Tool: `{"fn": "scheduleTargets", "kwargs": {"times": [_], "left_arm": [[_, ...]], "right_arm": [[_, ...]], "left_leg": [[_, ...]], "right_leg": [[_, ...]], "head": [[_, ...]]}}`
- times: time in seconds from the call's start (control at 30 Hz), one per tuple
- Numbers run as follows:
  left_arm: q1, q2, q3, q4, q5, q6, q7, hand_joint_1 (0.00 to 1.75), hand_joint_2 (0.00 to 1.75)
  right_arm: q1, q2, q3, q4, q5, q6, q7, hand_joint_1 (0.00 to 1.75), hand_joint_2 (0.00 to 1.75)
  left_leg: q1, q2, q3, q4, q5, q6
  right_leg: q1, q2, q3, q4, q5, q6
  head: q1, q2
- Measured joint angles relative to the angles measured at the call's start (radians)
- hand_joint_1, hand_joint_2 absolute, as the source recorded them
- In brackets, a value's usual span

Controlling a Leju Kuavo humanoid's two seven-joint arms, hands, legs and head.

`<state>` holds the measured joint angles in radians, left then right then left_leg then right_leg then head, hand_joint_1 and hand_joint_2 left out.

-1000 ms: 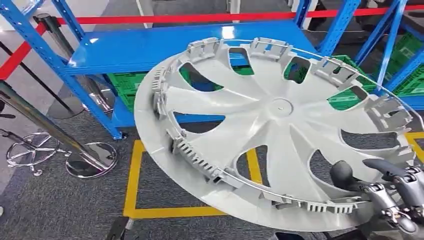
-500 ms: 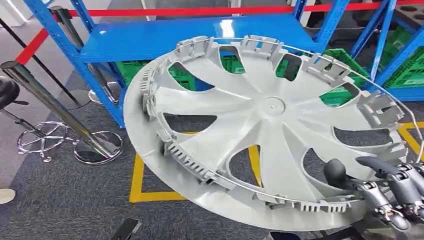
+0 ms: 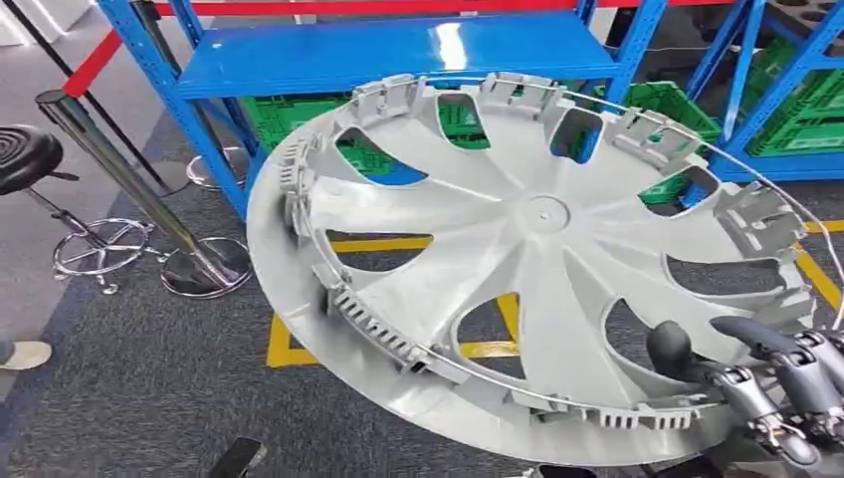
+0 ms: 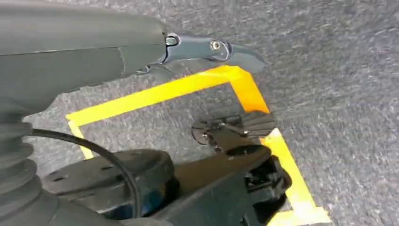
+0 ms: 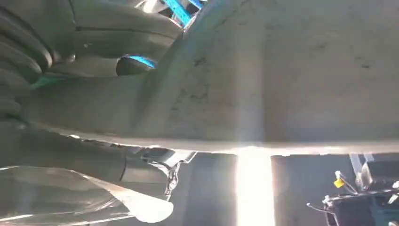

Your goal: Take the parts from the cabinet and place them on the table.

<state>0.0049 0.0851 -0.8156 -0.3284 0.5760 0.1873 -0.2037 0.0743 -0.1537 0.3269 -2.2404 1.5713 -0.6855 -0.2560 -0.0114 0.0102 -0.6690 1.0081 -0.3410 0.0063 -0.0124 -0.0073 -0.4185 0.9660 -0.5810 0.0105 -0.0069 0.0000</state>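
One grey wheel cover (image 3: 537, 259) rides in the right hand (image 3: 766, 383), gripped at its near rim and tilted above the carpet. Over the last second the blue cabinet (image 3: 398, 55) has slid back in view: the robot is moving, carrying. Left hand (image 4: 207, 47) hangs empty, fingers straight.

No text, label, brand, number or sign can be read in any view.

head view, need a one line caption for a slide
Right hand holds a grey wheel cover by its rim, in front of a blue shelf.
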Motion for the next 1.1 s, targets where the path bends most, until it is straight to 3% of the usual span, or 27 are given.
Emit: {"fn": "scheduleTargets", "kwargs": {"times": [0.03,0.07,0.13,0.17,0.2,0.23,0.27,0.33,0.37,0.47,0.5,0.53,0.57,0.63,0.67,0.7,0.73,0.77,0.83,0.87,0.9,1.0,1.03,1.1], "left_arm": [[0.001,0.003,-0.002,0.003,0.0,0.004,0.0,0.0,1.75],[0.003,0.001,-0.004,0.003,0.0,0.005,0.0,0.0,1.75],[0.001,0.0,-0.005,0.003,0.0,0.009,0.0,0.0,1.75],[0.001,0.0,-0.005,0.003,0.0,0.01,0.0,0.0,1.75],[0.001,0.0,-0.005,0.004,0.0,0.01,0.0,0.0,1.75],[0.001,0.0,-0.005,0.005,0.0,0.01,-0.001,0.0,1.75],[0.0,0.0,-0.005,0.005,0.0,0.009,-0.002,0.0,1.75],[0.0,0.001,-0.006,0.006,-0.001,0.005,-0.005,0.0,1.75],[-0.002,0.002,-0.006,0.008,-0.002,0.004,-0.006,0.0,1.75],[-0.002,0.003,-0.006,0.011,-0.002,0.001,-0.007,0.0,1.75],[-0.003,0.004,-0.006,0.011,-0.002,0.0,-0.007,0.0,1.75],[-0.005,0.003,-0.006,0.011,-0.003,-0.002,-0.008,0.0,1.75],[-0.009,0.002,-0.006,0.011,-0.006,-0.002,-0.011,0.0,1.75],[-0.017,0.002,-0.008,0.014,-0.012,-0.003,-0.013,0.0,1.75],[-0.018,0.002,-0.009,0.014,-0.013,-0.003,-0.013,0.0,1.75],[-0.019,0.002,-0.01,0.014,-0.014,-0.003,-0.013,0.0,1.75],[-0.02,0.002,-0.011,0.016,-0.014,-0.004,-0.013,0.0,1.75],[-0.021,0.001,-0.011,0.016,-0.016,-0.004,-0.013,0.0,1.75],[-0.024,-0.001,-0.014,0.018,-0.023,-0.006,-0.011,0.0,1.75],[-0.027,-0.003,-0.019,0.018,-0.027,-0.009,-0.004,0.0,1.75],[-0.032,-0.003,-0.025,0.018,-0.034,-0.01,0.0,0.0,1.75],[-0.038,-0.003,-0.032,0.021,-0.046,-0.011,0.008,0.0,1.75],[-0.041,0.0,-0.034,0.022,-0.049,-0.011,0.013,0.0,1.75],[-0.044,-0.003,-0.042,0.022,-0.058,-0.013,0.019,0.0,1.75]], "right_arm": [[-0.002,0.0,0.0,0.0,0.0,0.0,-0.001,1.75,1.75],[-0.001,0.0,0.0,0.002,0.0,0.0,-0.002,1.75,1.75],[-0.002,0.0,0.0,0.004,0.0,0.0,-0.003,1.75,1.75],[-0.002,0.0,0.0,0.007,0.0,0.0,-0.006,1.75,1.75],[-0.002,0.0,0.001,0.01,0.001,0.0,-0.006,1.75,1.75],[-0.005,0.001,0.005,0.015,0.001,0.0,-0.006,1.75,1.75],[-0.007,0.002,0.009,0.019,0.001,0.0,-0.006,1.75,1.75],[-0.016,0.004,0.016,0.026,0.001,0.0,-0.006,1.75,1.75],[-0.021,0.005,0.021,0.031,0.001,0.0,-0.006,1.75,1.75],[-0.03,0.008,0.027,0.039,0.0,0.0,-0.009,1.75,1.75],[-0.032,0.009,0.027,0.04,0.001,0.0,-0.014,1.75,1.75],[-0.034,0.009,0.027,0.041,0.001,0.0,-0.016,1.75,1.75],[-0.037,0.009,0.028,0.043,0.001,0.0,-0.019,1.75,1.75],[-0.041,0.009,0.029,0.047,0.0,0.0,-0.023,1.75,1.75],[-0.041,0.009,0.03,0.048,0.0,0.0,-0.024,1.75,1.75],[-0.041,0.009,0.031,0.05,0.0,0.0,-0.024,1.75,1.75],[-0.041,0.009,0.032,0.053,0.0,0.0,-0.024,1.75,1.75],[-0.041,0.009,0.034,0.056,0.0,0.0,-0.024,1.75,1.75],[-0.042,0.009,0.034,0.056,0.0,0.0,-0.027,1.75,1.75],[-0.043,0.01,0.034,0.056,0.0,0.0,-0.031,1.75,1.75],[-0.043,0.011,0.034,0.056,0.0,0.0,-0.033,1.75,1.75],[-0.035,0.011,0.032,0.055,0.0,0.0,-0.036,1.75,1.75],[-0.032,0.012,0.029,0.054,0.0,0.0,-0.039,1.75,1.75],[-0.018,0.014,0.022,0.049,0.0,0.0,-0.04,1.75,1.75]], "left_leg": [[0.004,-0.002,-0.008,0.009,-0.028,-0.007],[0.005,-0.004,-0.017,0.048,-0.089,-0.016],[0.013,-0.004,-0.047,0.187,-0.198,-0.028],[0.015,-0.004,-0.059,0.261,-0.225,-0.032],[0.017,-0.004,-0.058,0.299,-0.217,-0.035],[0.019,-0.004,-0.036,0.29,-0.193,-0.036],[0.021,-0.004,0.005,0.232,-0.161,-0.035],[0.021,-0.006,0.12,0.051,-0.116,-0.026],[0.018,-0.01,0.148,0.01,-0.146,-0.018],[0.01,-0.01,0.137,-0.007,-0.142,-0.005],[0.01,-0.01,0.136,-0.014,-0.136,0.006],[0.017,-0.005,0.138,-0.027,-0.125,0.017],[0.015,-0.005,0.133,-0.031,-0.119,0.025],[0.012,-0.005,0.117,-0.03,-0.111,0.034],[0.009,-0.004,0.111,-0.03,-0.107,0.035],[0.007,-0.004,0.106,-0.028,-0.103,0.036],[0.005,-0.004,0.102,-0.027,-0.1,0.035],[0.004,-0.005,0.099,-0.024,-0.099,0.034],[0.002,-0.005,0.096,-0.016,-0.098,0.031],[-0.004,-0.006,0.093,-0.013,-0.097,0.027],[-0.006,-0.006,0.084,-0.004,-0.096,0.022],[-0.002,-0.005,0.075,-0.005,-0.082,0.005],[0.0,-0.006,0.07,0.002,-0.091,0.002],[0.005,-0.008,0.037,0.093,-0.164,-0.016]], "right_leg": [[-0.004,-0.004,-0.009,0.0,0.01,-0.007],[-0.004,-0.004,-0.02,0.0,0.02,-0.014],[-0.004,-0.005,-0.043,0.001,0.041,-0.017],[-0.003,-0.005,-0.056,0.003,0.05,-0.016],[-0.003,-0.005,-0.064,0.006,0.058,-0.014],[-0.004,-0.005,-0.071,0.01,0.065,-0.012],[-0.005,-0.003,-0.083,0.017,0.07,-0.009],[-0.005,-0.003,-0.094,0.026,0.073,-0.004],[-0.003,-0.004,-0.105,0.028,0.078,0.003],[-0.006,-0.005,-0.116,0.029,0.092,0.024],[-0.005,-0.005,-0.116,0.027,0.095,0.03],[-0.008,-0.002,-0.13,0.038,0.08,0.034],[-0.006,0.0,-0.148,0.072,0.048,0.035],[-0.007,0.003,-0.22,0.235,-0.035,0.038],[-0.007,0.003,-0.252,0.308,-0.062,0.04],[-0.006,0.003,-0.268,0.347,-0.067,0.041],[-0.006,0.003,-0.256,0.333,-0.047,0.039],[-0.006,0.003,-0.225,0.277,-0.012,0.037],[-0.006,0.003,-0.123,0.095,0.068,0.026],[-0.001,0.001,-0.099,0.043,0.06,0.022],[-0.002,0.002,-0.093,0.023,0.058,0.019],[0.002,0.005,-0.1,0.031,0.07,0.004],[-0.008,0.002,-0.098,0.024,0.079,-0.002],[-0.008,0.0,-0.104,0.024,0.084,-0.009]], "head": [[-0.002,0.0],[-0.01,0.0],[-0.014,0.0],[-0.014,0.0],[-0.015,0.0],[-0.015,0.0],[-0.015,0.0],[-0.015,0.0],[-0.014,0.0],[-0.013,0.0],[-0.015,0.0],[-0.013,0.0],[-0.011,0.0],[-0.01,0.0],[-0.01,0.0],[-0.01,0.0],[-0.01,0.0],[-0.01,0.0],[-0.01,0.0],[-0.01,0.0],[-0.011,0.0],[-0.011,0.0],[-0.01,0.0],[-0.018,0.0]]}}
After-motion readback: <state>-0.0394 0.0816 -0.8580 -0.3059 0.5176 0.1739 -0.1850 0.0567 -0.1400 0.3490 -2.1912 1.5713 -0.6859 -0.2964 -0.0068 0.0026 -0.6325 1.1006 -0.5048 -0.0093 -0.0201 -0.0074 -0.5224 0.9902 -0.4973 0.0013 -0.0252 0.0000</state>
